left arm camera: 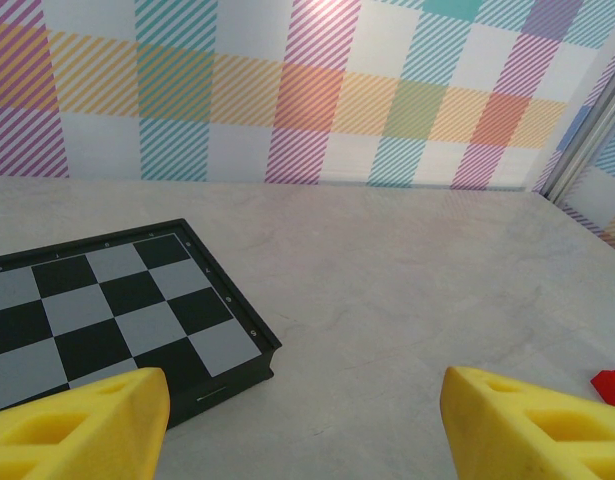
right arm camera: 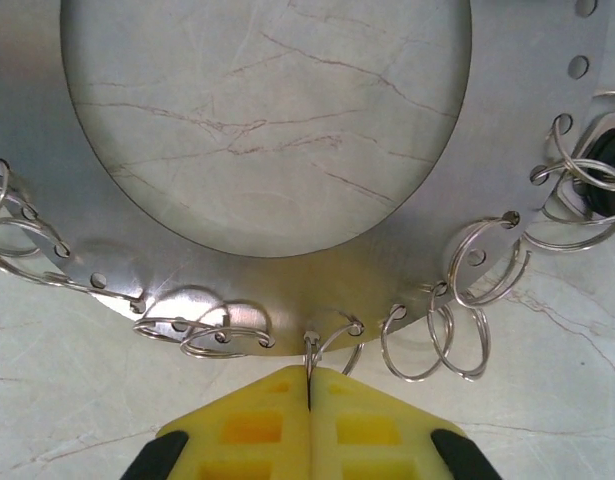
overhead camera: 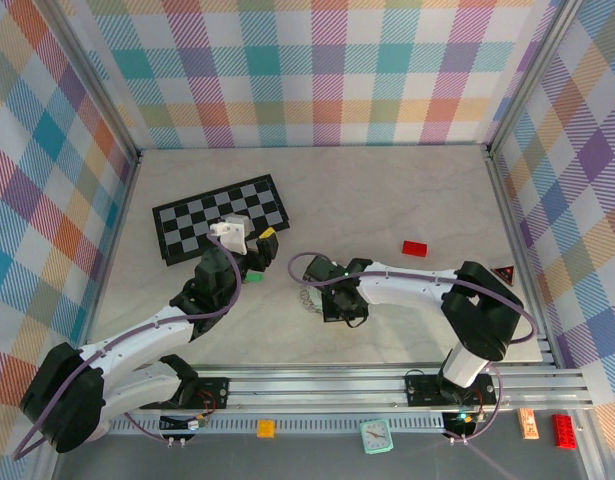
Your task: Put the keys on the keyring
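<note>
Two arms reach out from the near rail. The right arm bends back leftward, its elbow at 3 o'clock. Its right gripper [right arm camera: 309, 390] is pinched closed on a small split ring [right arm camera: 332, 338] at the keyring's [right arm camera: 287, 280] 6 o'clock rim, probably to steady the plate at mid-table. The green key [overhead camera: 254, 278] lies loose at the keyring's 9 o'clock. Beyond it the left gripper [left arm camera: 302, 430] hovers spread wide and empty, looking past the chessboard [left arm camera: 107, 310], seemingly poised to fetch a key.

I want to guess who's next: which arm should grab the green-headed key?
Probably left. The left gripper is open, with the small green-headed key close beside it. The right gripper is busy, shut on a small wire loop on the flat silvery metal keyring.
</note>
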Motion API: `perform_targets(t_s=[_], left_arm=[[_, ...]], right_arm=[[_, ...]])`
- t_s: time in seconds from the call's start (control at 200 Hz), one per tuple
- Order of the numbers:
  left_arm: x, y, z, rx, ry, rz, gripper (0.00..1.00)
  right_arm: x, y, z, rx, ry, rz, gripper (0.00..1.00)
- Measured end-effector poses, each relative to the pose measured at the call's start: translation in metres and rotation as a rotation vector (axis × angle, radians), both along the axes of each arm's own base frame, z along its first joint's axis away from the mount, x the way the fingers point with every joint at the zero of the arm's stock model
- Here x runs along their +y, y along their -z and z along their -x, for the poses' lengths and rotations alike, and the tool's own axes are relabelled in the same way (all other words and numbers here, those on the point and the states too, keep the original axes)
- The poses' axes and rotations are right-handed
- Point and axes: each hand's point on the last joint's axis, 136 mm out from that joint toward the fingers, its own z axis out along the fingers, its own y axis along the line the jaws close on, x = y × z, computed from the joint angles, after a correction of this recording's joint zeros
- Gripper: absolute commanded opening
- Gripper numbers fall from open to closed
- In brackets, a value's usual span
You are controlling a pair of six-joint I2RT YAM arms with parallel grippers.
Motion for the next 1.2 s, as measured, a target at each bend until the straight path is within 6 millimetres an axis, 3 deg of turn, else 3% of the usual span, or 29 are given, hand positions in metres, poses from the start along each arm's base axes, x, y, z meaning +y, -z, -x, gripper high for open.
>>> perform_targets(t_s=[0.195, 0.45, 0.57, 0.69, 0.855, 1.045, 1.2], left_arm=[[0.000, 0.000, 0.000, -0.005, 0.001, -0.015, 0.72], [-0.010, 0.000, 0.002, -0.005, 0.069, -0.077, 0.70], [-0.030, -0.004, 0.006, -0.006, 0.187, -0.127, 0.61], [-0.053, -0.002, 0.015, -0.008, 0.333, -0.165, 0.48], [-0.080, 0.017, 0.039, -0.010, 0.516, -0.214, 0.42], [-0.117, 0.058, 0.093, -0.080, 0.751, -0.333, 0.36], [-0.135, 0.087, 0.113, -0.148, 0.843, -0.470, 0.31]], right_arm=[[0.002, -0.015, -0.001, -0.026, -0.066, -0.022, 0.00], [0.020, -0.074, -0.012, -0.174, -0.257, -0.198, 0.00], [0.029, -0.089, -0.019, -0.188, -0.320, -0.294, 0.00], [0.025, -0.092, -0.031, -0.162, -0.300, -0.352, 0.00], [0.016, -0.093, -0.040, -0.108, -0.209, -0.412, 0.00], [0.017, -0.094, -0.033, -0.022, -0.113, -0.463, 0.00], [0.021, -0.104, -0.030, 0.017, -0.054, -0.499, 0.00]])
